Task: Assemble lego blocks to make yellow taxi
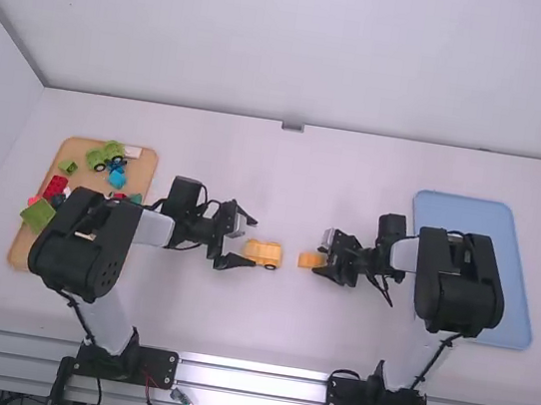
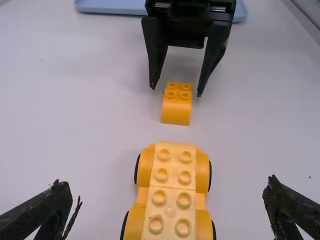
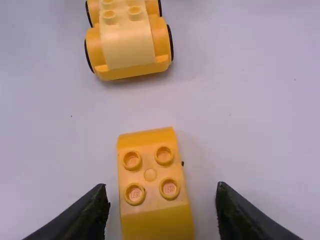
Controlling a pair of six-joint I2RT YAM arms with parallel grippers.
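On the table's middle lies a yellow wheeled car base (image 1: 263, 253) with a flat studded top. My left gripper (image 1: 244, 240) is at its left end, and in the left wrist view the gripper (image 2: 167, 205) is open around the car base (image 2: 172, 200) without touching it. A small orange-yellow curved block (image 1: 311, 260) lies apart, to the right of the car base. My right gripper (image 1: 326, 263) is at that block; in the right wrist view the gripper (image 3: 162, 200) stands open, one finger on each side of the block (image 3: 152, 187), with gaps between.
At the left, partly under the left arm, a wooden tray (image 1: 22, 246) holds green, red and blue pieces. A light blue tray (image 1: 471, 213) lies at the right, partly beneath the right arm. Bare white table (image 1: 282, 335) lies in front of the blocks.
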